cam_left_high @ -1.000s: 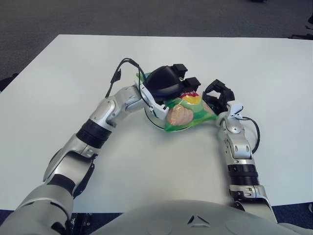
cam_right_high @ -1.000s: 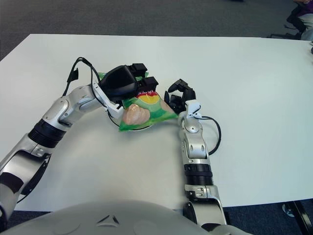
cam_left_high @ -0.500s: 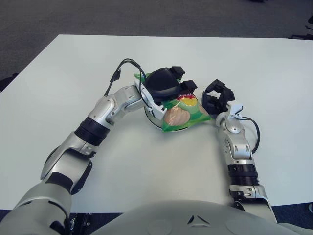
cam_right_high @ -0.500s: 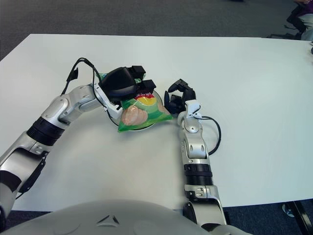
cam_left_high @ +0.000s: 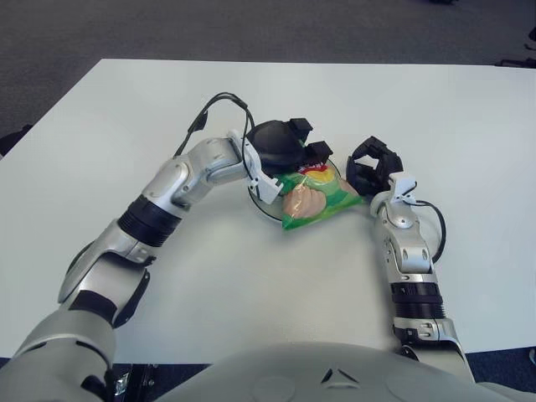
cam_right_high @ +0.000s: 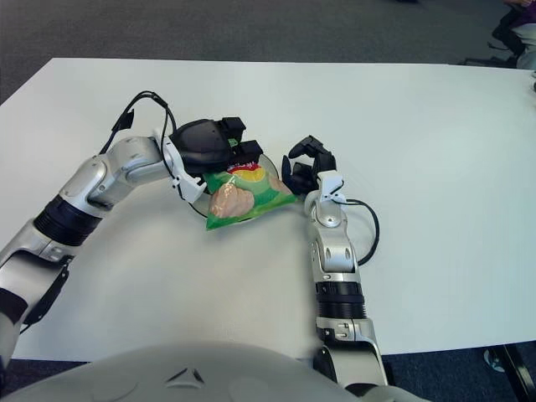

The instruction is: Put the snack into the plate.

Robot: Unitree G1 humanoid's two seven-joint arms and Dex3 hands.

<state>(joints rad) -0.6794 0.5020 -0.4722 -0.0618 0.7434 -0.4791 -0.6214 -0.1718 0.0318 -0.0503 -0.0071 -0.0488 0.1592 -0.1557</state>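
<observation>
A green snack bag [cam_left_high: 314, 194] lies tilted across a white plate [cam_left_high: 259, 195] near the middle of the table, its lower end hanging over the plate's near rim. My left hand [cam_left_high: 286, 145] sits over the bag's far end, its black fingers [cam_left_high: 316, 152] curled onto the top edge of the bag. It also shows in the right eye view [cam_right_high: 209, 142], with the bag [cam_right_high: 243, 194] below it. My right hand [cam_left_high: 369, 166] rests idle just right of the plate, with its fingers loosely arched and holding nothing.
The white table [cam_left_high: 469, 126] reaches to its edges at the far side and the left. Dark carpet [cam_left_high: 251, 25] lies beyond. A black cable [cam_left_high: 219, 102] loops off my left wrist, and another cable [cam_left_high: 437, 226] loops off my right forearm.
My left hand has shifted only slightly, and the bag lies on the plate much as before. The right hand has not moved.
</observation>
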